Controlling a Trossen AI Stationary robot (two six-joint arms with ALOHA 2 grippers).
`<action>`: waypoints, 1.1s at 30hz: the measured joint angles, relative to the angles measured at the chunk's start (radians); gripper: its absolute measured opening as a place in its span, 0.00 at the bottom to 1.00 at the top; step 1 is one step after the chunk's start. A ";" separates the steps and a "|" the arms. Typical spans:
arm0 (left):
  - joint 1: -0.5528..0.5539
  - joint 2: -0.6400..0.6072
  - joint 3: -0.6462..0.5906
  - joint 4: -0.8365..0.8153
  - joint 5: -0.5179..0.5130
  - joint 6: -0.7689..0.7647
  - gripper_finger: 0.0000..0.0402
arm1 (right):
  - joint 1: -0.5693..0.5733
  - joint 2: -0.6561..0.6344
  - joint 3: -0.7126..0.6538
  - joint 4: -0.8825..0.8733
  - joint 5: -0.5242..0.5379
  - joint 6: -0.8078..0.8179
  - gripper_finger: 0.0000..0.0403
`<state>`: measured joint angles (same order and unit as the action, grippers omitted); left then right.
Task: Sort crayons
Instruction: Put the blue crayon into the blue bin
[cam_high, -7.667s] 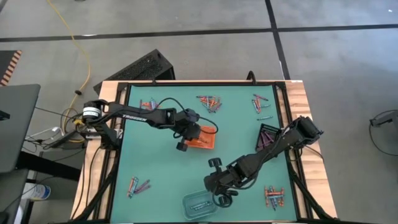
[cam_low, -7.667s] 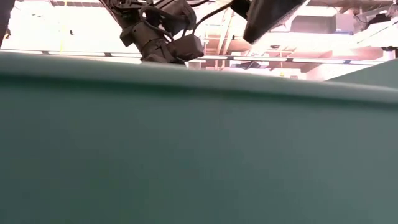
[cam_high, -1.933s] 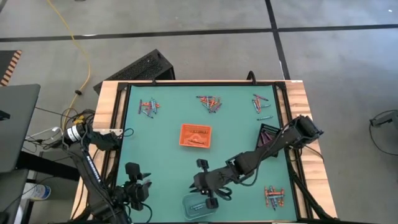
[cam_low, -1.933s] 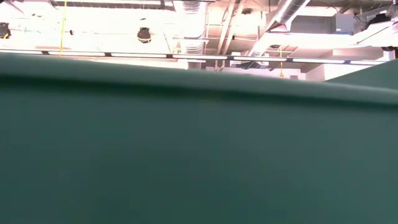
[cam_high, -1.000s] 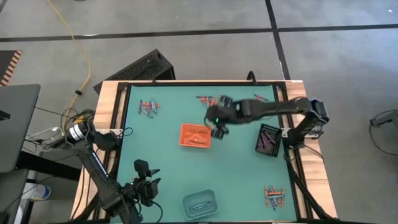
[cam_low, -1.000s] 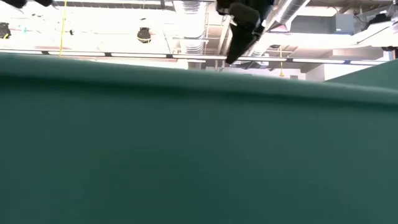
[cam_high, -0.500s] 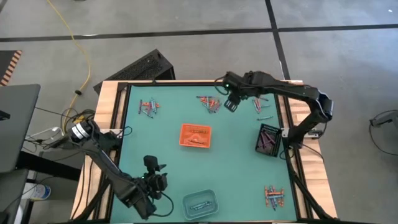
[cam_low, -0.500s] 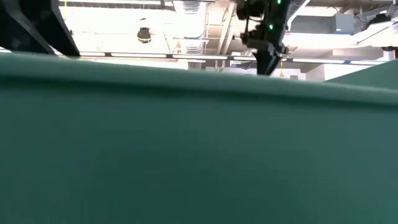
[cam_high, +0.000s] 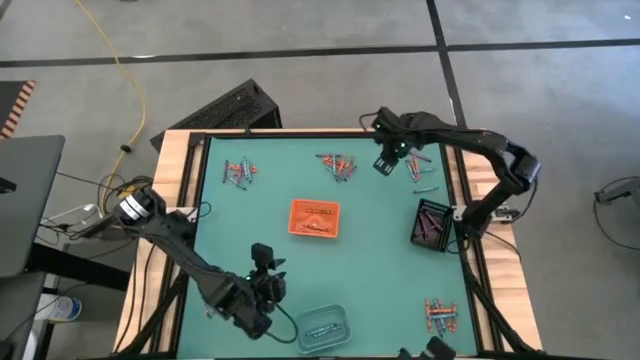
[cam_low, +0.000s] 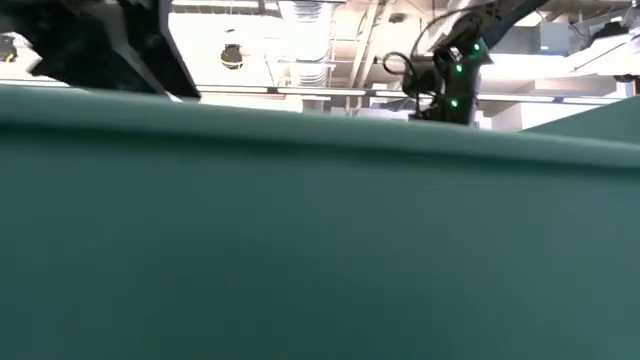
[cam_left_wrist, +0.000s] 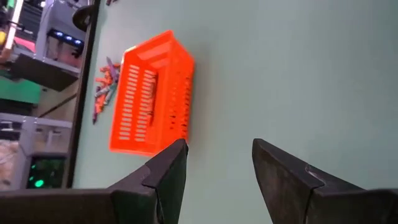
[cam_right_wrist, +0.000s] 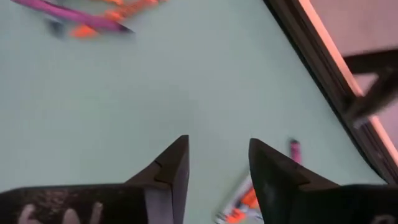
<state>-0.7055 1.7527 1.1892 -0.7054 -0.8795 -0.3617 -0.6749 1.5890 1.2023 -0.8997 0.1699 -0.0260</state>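
right gripper (cam_high: 385, 165) hangs spread and empty over the far side of the green worktop (cam_high: 270, 250) between two crayon piles (cam_high: 338, 165), left gripper (cam_high: 268, 262) spread near the clear tray (cam_high: 320, 327)

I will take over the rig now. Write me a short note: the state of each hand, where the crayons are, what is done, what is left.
Left hand: open, empty, over the mat's near side beside the clear tray.
Right hand: open, empty, at the far edge between two crayon piles.
Done: some crayons lie in the orange tray, the black tray and the clear tray.
Left: loose piles at far left, far middle, far right and near right.
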 joint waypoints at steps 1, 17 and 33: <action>0.013 0.000 0.000 -0.002 0.000 0.014 0.43 | -0.024 0.000 -0.006 -0.004 0.000 -0.017 0.38; 0.217 0.000 0.000 0.196 0.214 0.347 0.43 | -0.326 0.000 -0.080 -0.039 -0.098 -0.138 0.34; 0.398 0.000 -0.160 0.676 0.790 0.577 0.43 | -0.239 0.000 -0.107 -0.201 -0.079 -0.379 0.34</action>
<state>-0.3078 1.7523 1.0297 -0.0296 -0.0893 0.2152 -0.9136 1.5890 1.0953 -1.1007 0.0913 -0.4049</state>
